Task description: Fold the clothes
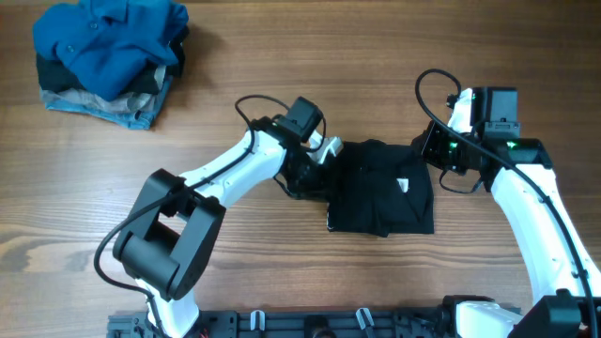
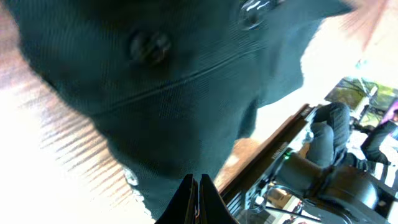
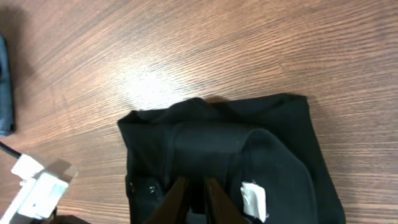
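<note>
Your black buttoned garment (image 1: 380, 188) lies folded into a compact, roughly square bundle at the middle of the bench (image 1: 75, 216), between the two arms. The fabric is plain, soft and matte. Its layers do not lie flat: in the right wrist view a rounded ridge of cloth (image 3: 211, 149) rises through the middle of the bundle and runs toward the jaws. A small white label (image 1: 404, 185) shows on the top layer, nearer the right side. The bundle's far edge is wavy and its near edge is straighter.

Your right gripper (image 1: 427, 155) sits at the garment's upper right corner. In its own camera the fingers (image 3: 177, 196) stand only a sliver apart with black cloth between them, so the jaws are pinching a fold of the garment.

Your left gripper (image 1: 315, 174) is at the garment's left edge. Its wrist view is blurred and filled with dark fabric, and the fingertips (image 2: 189, 202) are pressed together, so the jaws are clenched. You cannot tell from that view whether any cloth is caught between them.

Well apart, at the far left corner of the bench, a bright blue buttoned shirt (image 1: 108, 38) is heaped on a light denim piece (image 1: 103, 105).
</note>
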### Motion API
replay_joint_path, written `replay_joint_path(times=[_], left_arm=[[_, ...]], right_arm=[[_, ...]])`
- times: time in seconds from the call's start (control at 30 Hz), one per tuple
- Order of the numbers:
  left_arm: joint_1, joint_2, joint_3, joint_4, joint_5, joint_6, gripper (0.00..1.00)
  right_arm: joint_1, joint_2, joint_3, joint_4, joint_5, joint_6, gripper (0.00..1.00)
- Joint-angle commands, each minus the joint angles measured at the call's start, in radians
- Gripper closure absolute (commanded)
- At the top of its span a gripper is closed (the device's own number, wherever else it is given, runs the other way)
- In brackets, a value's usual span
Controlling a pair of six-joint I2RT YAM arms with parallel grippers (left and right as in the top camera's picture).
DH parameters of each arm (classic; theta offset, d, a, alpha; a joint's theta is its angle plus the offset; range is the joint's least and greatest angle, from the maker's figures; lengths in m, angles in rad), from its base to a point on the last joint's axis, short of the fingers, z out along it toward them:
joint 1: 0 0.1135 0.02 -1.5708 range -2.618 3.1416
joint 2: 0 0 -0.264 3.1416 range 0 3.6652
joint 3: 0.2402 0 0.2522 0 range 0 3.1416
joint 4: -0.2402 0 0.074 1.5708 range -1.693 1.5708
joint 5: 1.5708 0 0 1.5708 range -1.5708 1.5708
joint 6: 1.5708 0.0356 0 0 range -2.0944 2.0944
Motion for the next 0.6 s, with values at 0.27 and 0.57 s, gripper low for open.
replay_joint_path(times=[0.27,0.57], left_arm=[[0.097,0.159,-0.035,0.066,-0.082,-0.357,0.92],[0.245,0.143,0.028,0.081,-0.111,-0.123,0.86]], right_arm=[[-0.002,-0.003,0.005,-0.028,0.029,0.003,0.89],[-0.002,-0.003,0.004,-0.088,0.107,-0.005,0.88]])
